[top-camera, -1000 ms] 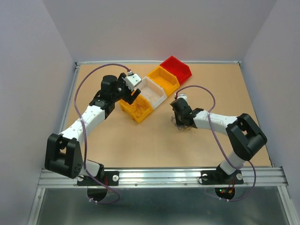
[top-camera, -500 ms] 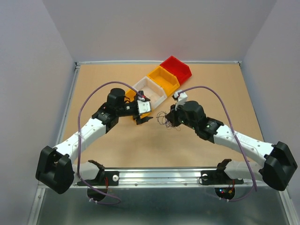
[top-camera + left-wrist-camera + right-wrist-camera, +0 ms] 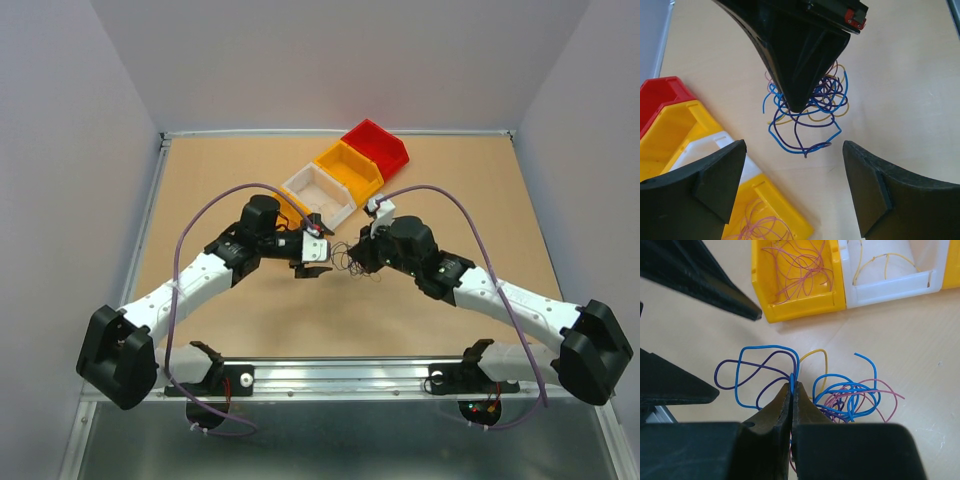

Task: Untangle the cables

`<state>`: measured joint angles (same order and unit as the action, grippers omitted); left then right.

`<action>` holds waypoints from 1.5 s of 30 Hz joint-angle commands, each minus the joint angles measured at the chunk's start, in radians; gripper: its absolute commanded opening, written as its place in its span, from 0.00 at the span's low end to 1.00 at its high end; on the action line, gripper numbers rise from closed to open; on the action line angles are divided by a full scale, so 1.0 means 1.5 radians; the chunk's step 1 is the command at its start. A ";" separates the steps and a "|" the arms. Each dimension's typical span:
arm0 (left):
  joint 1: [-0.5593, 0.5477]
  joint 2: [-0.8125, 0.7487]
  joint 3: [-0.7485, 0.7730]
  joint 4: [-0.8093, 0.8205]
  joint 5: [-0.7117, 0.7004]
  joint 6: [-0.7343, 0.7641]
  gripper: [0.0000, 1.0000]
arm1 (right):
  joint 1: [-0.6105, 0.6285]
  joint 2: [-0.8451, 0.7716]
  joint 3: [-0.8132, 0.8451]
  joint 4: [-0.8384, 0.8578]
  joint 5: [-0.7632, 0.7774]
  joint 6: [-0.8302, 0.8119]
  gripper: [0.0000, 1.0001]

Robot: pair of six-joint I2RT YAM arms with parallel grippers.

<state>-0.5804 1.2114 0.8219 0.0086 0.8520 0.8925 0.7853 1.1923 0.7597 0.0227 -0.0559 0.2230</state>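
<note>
The cables [image 3: 349,258] are a small wad of thin blue, purple, yellow and pink wires between the two grippers. My right gripper [image 3: 363,254] is shut on a blue wire at the wad's middle [image 3: 792,385]. Blue and purple loops [image 3: 756,371] fan out to the left of its fingers, and a denser blue-pink knot [image 3: 852,396] lies to the right. My left gripper [image 3: 313,260] is open and empty, a little left of the wad. In the left wrist view its fingertips [image 3: 740,150] flank the lowest blue-purple loop [image 3: 802,142] without touching it.
A row of bins runs diagonally behind the grippers: a yellow bin [image 3: 795,307] holding pink wires, a white bin [image 3: 320,190] holding yellow wires, another yellow bin [image 3: 350,165] and a red bin [image 3: 375,145]. The nearest yellow bin [image 3: 790,220] lies just under my left gripper.
My right gripper lifted the wad and carried it left toward the middle. My left gripper came off the near yellow bin and moved right, up to the wad.
</note>
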 commanded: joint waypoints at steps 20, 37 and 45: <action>-0.016 0.008 0.028 -0.078 0.022 0.073 0.00 | 0.002 -0.056 -0.030 0.009 0.271 0.053 0.06; 0.033 0.029 0.055 -0.109 0.091 0.073 0.00 | -0.001 -0.427 -0.187 0.054 0.476 0.071 0.78; 0.033 0.013 0.072 -0.141 0.120 0.076 0.00 | -0.001 -0.265 -0.176 0.190 -0.006 -0.078 0.89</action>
<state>-0.5327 1.2610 0.8829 -0.1757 0.9714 0.9947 0.7803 0.6456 0.4770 0.1787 0.3634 0.2447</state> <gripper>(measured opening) 0.026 0.894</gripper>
